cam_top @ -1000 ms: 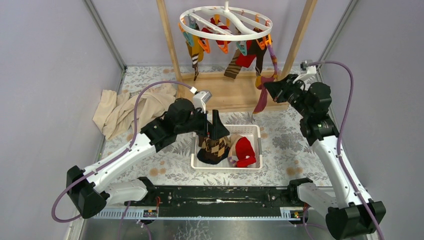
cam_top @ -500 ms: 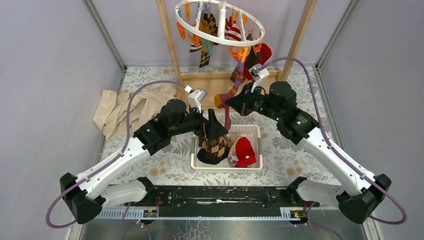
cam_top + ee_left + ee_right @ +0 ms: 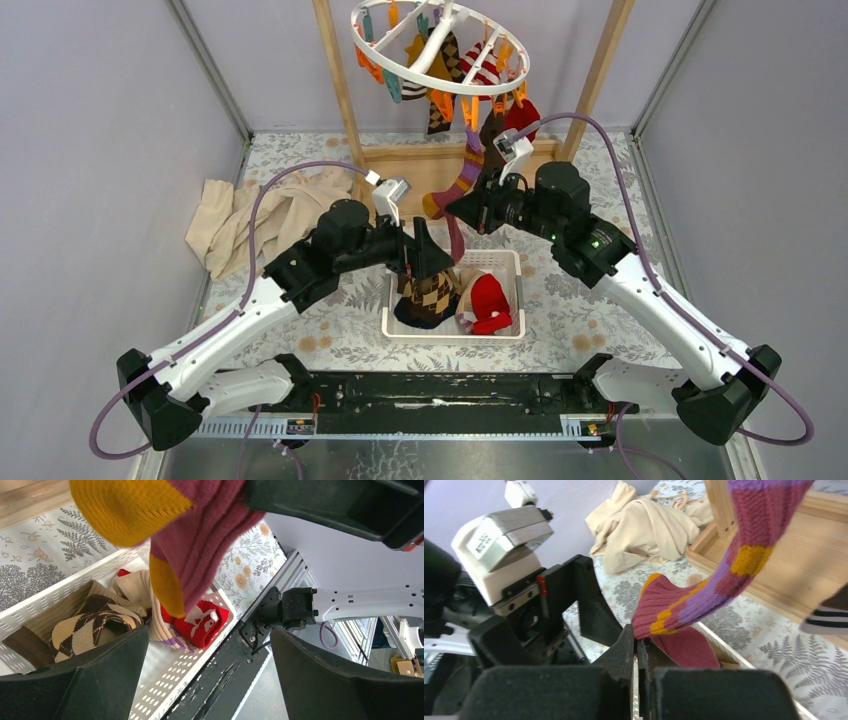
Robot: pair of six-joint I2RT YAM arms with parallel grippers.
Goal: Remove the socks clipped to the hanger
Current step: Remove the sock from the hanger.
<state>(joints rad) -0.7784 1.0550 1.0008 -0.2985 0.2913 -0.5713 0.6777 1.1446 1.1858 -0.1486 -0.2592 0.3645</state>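
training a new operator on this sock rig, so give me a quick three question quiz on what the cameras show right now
1. Fill in: the white basket holds a brown argyle sock and, beside it, a bright ___ sock.
2. What is the right hand shut on? A the brown argyle sock; B the maroon, purple and yellow sock; C the white basket.
3. True or false: the left hand is shut on a sock.

Key: 1 red; 2 B; 3 false, it is open and empty above the basket.
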